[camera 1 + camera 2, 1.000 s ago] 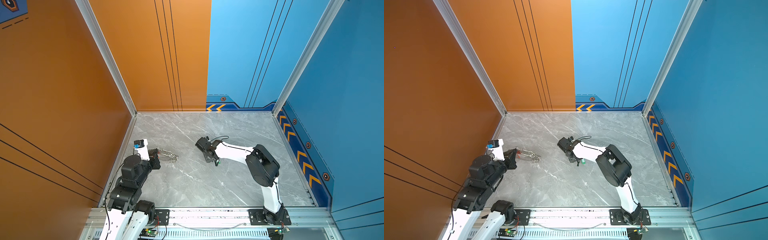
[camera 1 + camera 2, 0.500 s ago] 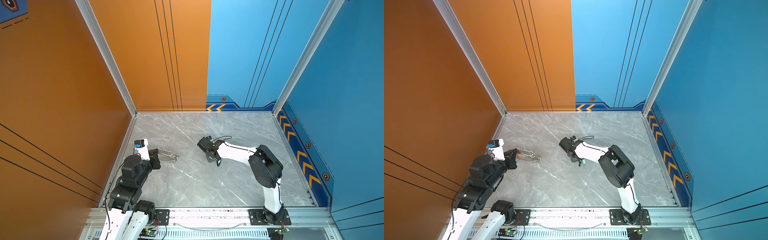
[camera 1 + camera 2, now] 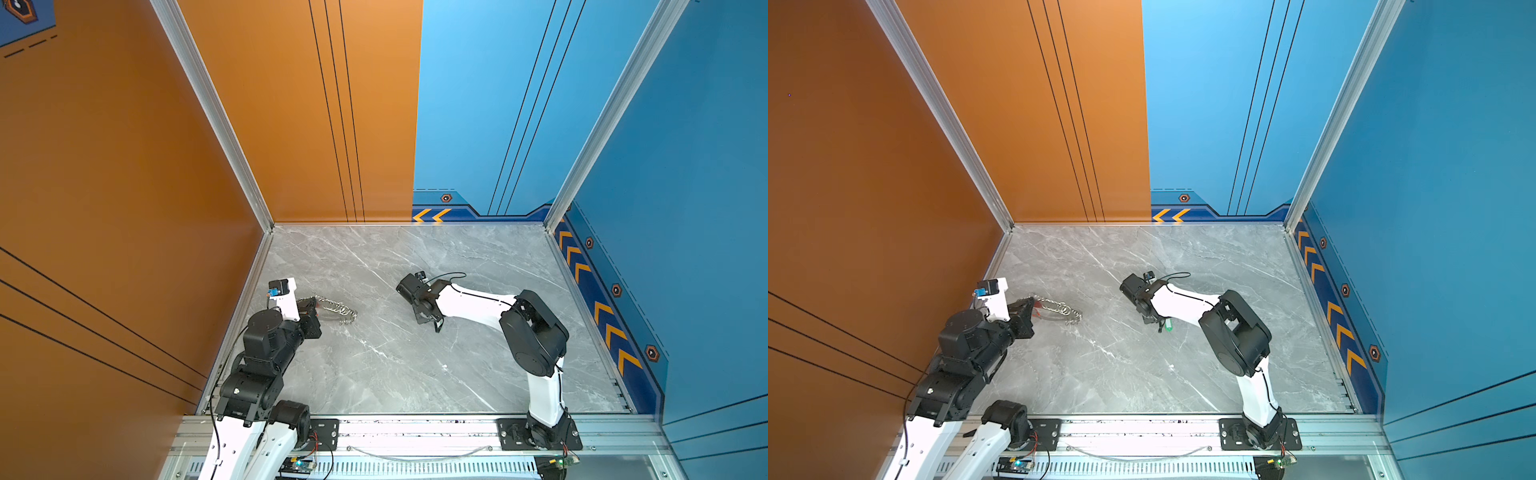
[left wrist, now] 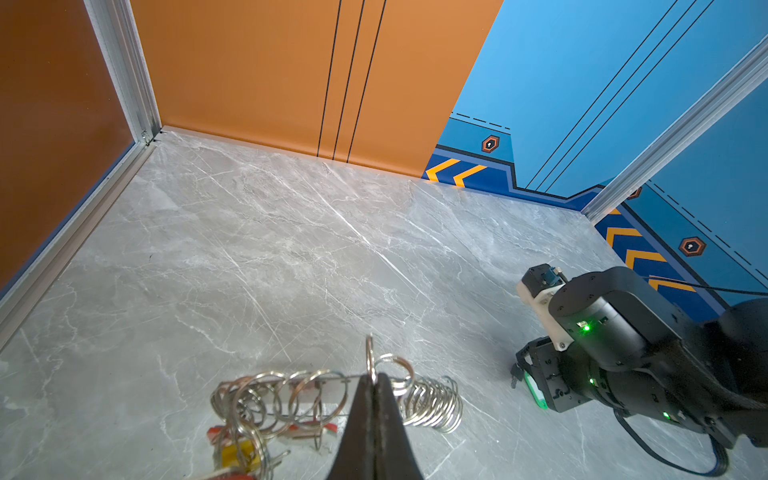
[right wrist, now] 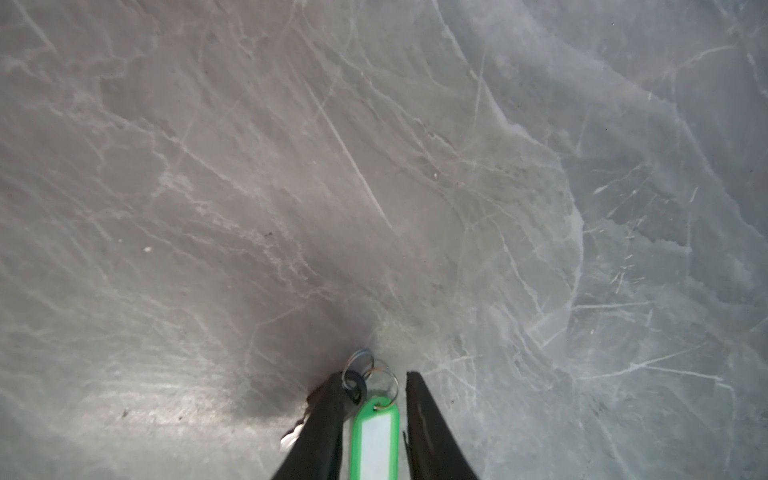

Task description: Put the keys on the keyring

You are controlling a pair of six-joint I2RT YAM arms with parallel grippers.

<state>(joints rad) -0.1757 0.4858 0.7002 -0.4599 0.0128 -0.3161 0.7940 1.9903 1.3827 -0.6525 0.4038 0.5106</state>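
Note:
The keyring (image 4: 316, 395), a row of silver wire rings, is held up above the grey marble table near the left wall, in both top views (image 3: 337, 309) (image 3: 1059, 309). My left gripper (image 4: 374, 376) (image 3: 309, 305) is shut on one ring that stands up edge-on. Keys with a yellow tag (image 4: 237, 453) and red tags (image 4: 214, 434) hang at the keyring's end. One more key with a green tag (image 5: 374, 436) (image 3: 1169, 328) lies on the table mid-floor. My right gripper (image 5: 374, 376) (image 3: 434, 326) stands open astride it, one finger (image 5: 328, 411) against the key's dark head.
The orange wall and its aluminium rail (image 3: 245, 299) run close to the left arm. The right arm's elbow (image 3: 534, 328) bulks over the table's right half. The front rail (image 3: 415, 432) carries both arm bases.
The right gripper's jaws have parted around the green-tagged key, and that gripper has shifted slightly to the right. The left gripper and the keyring have stayed put.

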